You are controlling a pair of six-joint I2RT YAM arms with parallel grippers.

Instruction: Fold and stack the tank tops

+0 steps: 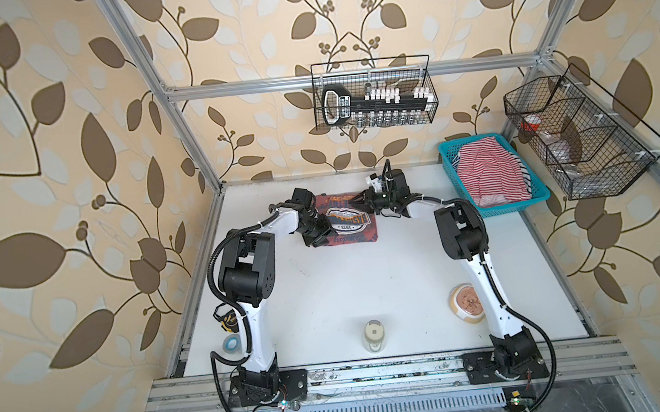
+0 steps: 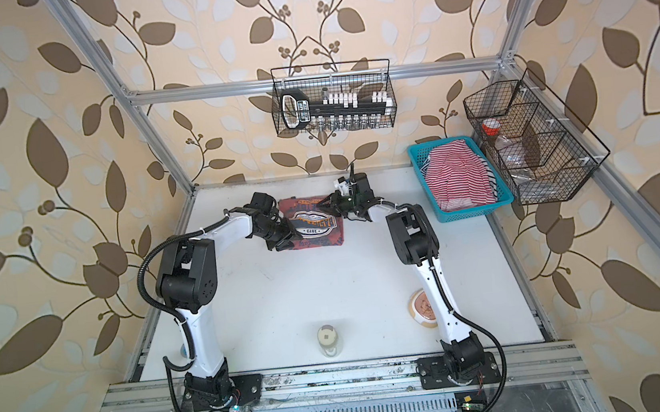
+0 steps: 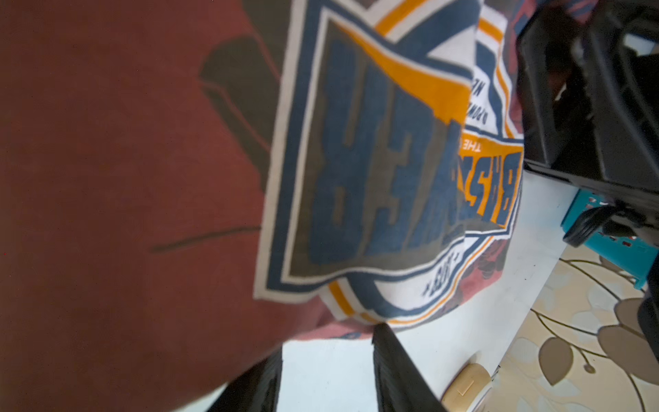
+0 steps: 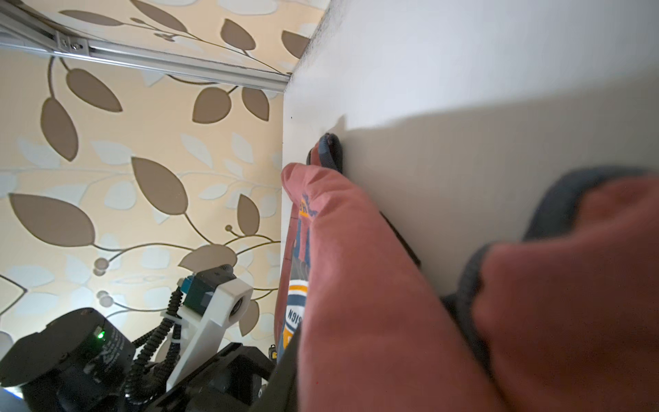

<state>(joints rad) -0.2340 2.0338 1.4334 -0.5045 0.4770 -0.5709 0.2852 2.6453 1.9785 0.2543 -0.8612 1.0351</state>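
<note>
**Red top at the far end, an arm on either side**

In both top views the brick-red tank top (image 1: 353, 221) with dark trim and a navy-and-white "1973" badge lies far centre on the white table (image 1: 329, 299). The left gripper (image 1: 316, 240) sits at its near left edge. The right gripper (image 1: 359, 200) is at its far right corner. The thin red-and-white striped tank top (image 1: 490, 175) is heaped in a teal plastic basket (image 1: 500, 209) at the far right. A clear jar with a cream lid (image 1: 375, 334) stands near the front edge. A round tan dish (image 1: 465, 300) lies half under the right arm. Both are well apart from the red top.

In the left wrist view the red cloth and badge (image 3: 374, 160) fill most of the frame. The two black fingers (image 3: 396, 367) stand partly open with bare table between them, and cloth laps over one.

In the right wrist view bunched red cloth (image 4: 374, 285) hides the fingers. Those jaws stand partly open, but I cannot tell whether they hold anything.
</note>
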